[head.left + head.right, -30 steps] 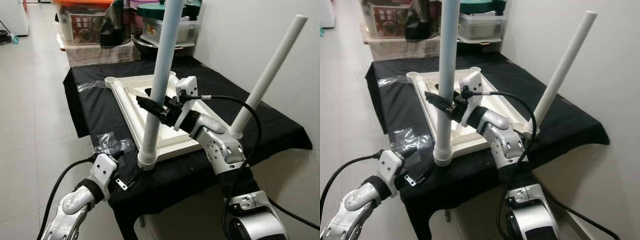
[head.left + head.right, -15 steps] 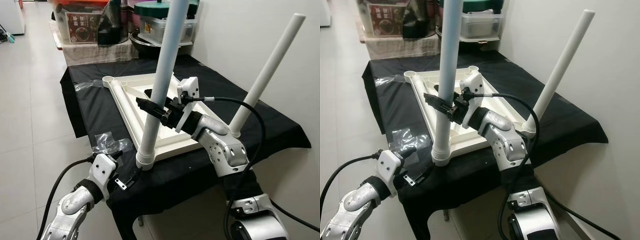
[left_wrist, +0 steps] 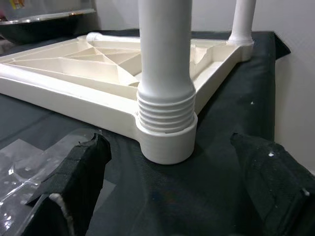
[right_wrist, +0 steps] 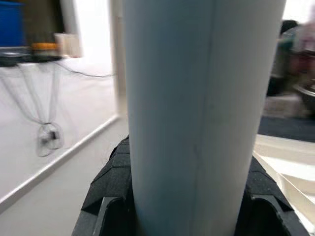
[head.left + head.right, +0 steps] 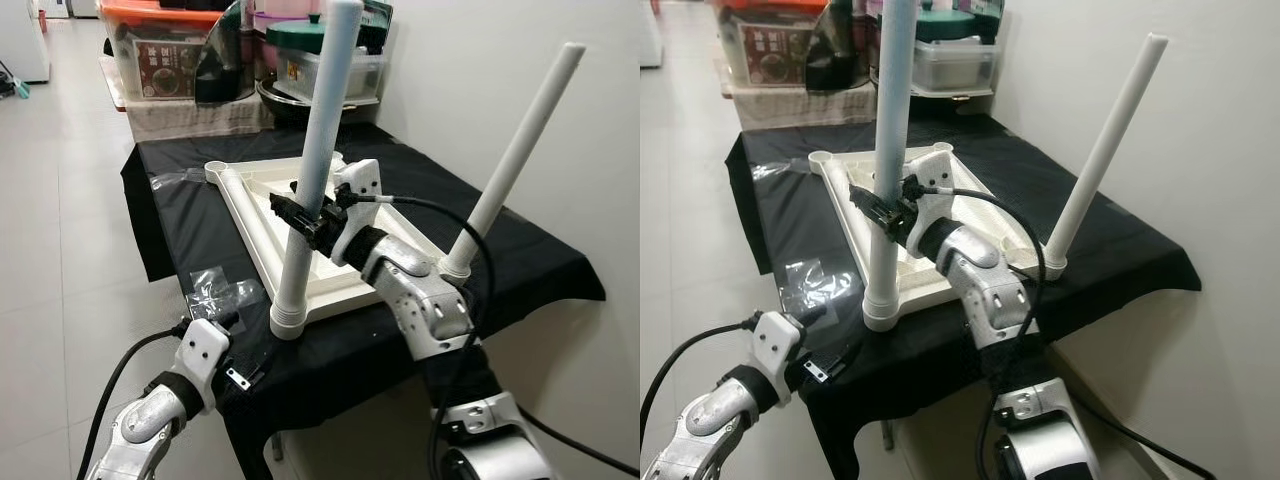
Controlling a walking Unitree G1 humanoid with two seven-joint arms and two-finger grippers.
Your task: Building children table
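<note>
A white tabletop (image 5: 251,203) lies upside down on the black-covered table. Two white legs stand in its corner sockets: the near leg (image 5: 316,165) at the front corner and a second leg (image 5: 516,160) at the right corner. My right gripper (image 5: 300,214) is shut on the near leg about halfway up, its black fingers (image 4: 111,178) hugging the tube (image 4: 197,113). My left gripper (image 5: 236,352) is open, low at the table's front edge. Its fingers (image 3: 74,182) stand apart just short of the near leg's threaded base and socket (image 3: 165,142), without touching.
Crumpled clear plastic wrap (image 5: 215,286) lies on the black cloth (image 5: 520,265) near the front left. An open corner socket (image 5: 217,167) sits at the tabletop's far left. Storage bins and pots (image 5: 160,50) crowd the back. A wall stands right, tiled floor (image 5: 60,250) left.
The camera has shifted a little. My right gripper keeps its hold on the near leg. My left gripper sits slightly lower by the table's front edge.
</note>
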